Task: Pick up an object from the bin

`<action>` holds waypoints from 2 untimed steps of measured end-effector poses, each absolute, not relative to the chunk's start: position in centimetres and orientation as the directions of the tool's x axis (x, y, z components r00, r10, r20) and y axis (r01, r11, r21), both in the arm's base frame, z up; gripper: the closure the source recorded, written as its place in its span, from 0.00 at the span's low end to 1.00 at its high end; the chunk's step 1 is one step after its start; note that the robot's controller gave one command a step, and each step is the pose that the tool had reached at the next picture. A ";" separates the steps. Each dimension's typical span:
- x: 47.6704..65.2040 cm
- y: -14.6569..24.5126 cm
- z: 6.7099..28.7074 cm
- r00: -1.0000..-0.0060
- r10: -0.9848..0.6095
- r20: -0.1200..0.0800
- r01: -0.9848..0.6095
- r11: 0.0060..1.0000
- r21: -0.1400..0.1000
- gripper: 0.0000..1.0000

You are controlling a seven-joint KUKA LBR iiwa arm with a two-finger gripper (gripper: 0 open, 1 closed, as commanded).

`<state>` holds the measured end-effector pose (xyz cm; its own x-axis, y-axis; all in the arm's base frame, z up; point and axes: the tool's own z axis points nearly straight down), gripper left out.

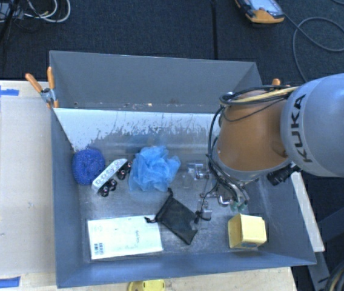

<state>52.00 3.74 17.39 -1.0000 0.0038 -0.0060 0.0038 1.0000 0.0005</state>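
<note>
My gripper point(219, 197) hangs low over the bin floor right of centre, under the arm's orange cover. Just to its left lies a flat black pouch point(175, 218), whose right edge is close to the gripper. A yellow block point(246, 231) sits just below and to the right of the gripper, in the bin's front right corner. A small clear plastic piece point(195, 172) lies right beside the gripper on its upper left. I see nothing held.
A crumpled light blue cloth point(154, 168) lies in the middle. To its left are a white toy with black wheels point(111, 176) and a dark blue scrubber ball point(88, 165). A white printed card point(124, 237) lies flat at the front left.
</note>
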 end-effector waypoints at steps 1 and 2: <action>48.1 4.7 13.7 -1.000 0.025 0.004 0.025 1.000 0.000 0.00; 49.1 7.0 8.7 -0.997 0.072 -0.001 0.072 0.997 0.001 0.00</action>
